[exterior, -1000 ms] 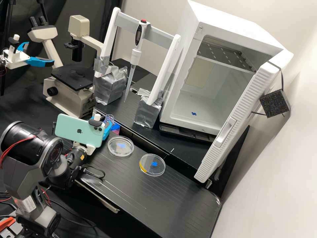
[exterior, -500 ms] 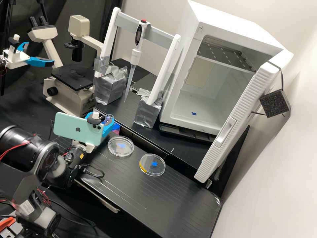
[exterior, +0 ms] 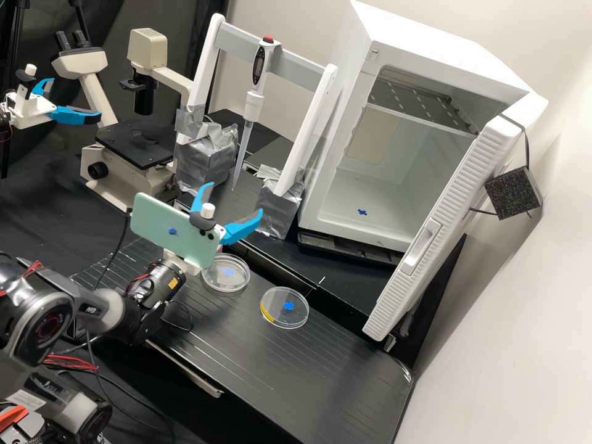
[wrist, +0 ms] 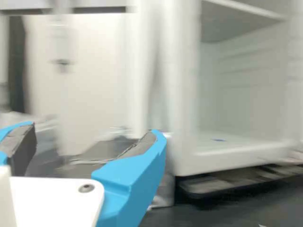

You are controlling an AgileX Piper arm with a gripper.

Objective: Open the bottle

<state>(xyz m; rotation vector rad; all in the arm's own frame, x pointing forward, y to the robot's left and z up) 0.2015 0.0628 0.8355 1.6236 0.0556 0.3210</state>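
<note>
The gripper point(exterior: 236, 198) stands open above the far edge of the front bench in the high view, its blue fingers spread with nothing between them. A mint green phone point(exterior: 161, 223) is mounted on the wrist behind it. In the wrist view the gripper point(wrist: 96, 131) has its fingers wide apart, facing the pipette stand and the white cabinet. Phone and gripper hide part of the bench behind them, and I cannot make out a bottle there.
Two clear dishes point(exterior: 284, 308) lie on the front bench point(exterior: 320, 376), just right of the wrist. Beyond are a pipette point(exterior: 253, 105) hanging on its stand, a microscope point(exterior: 132, 145) and an open white cabinet point(exterior: 379, 209). A second arm's gripper point(exterior: 65, 114) is at far left.
The gripper and phone have moved right and turned, and both fingers now stand out past the phone. The clear ringed object seen beside the fingers earlier is now hidden.
</note>
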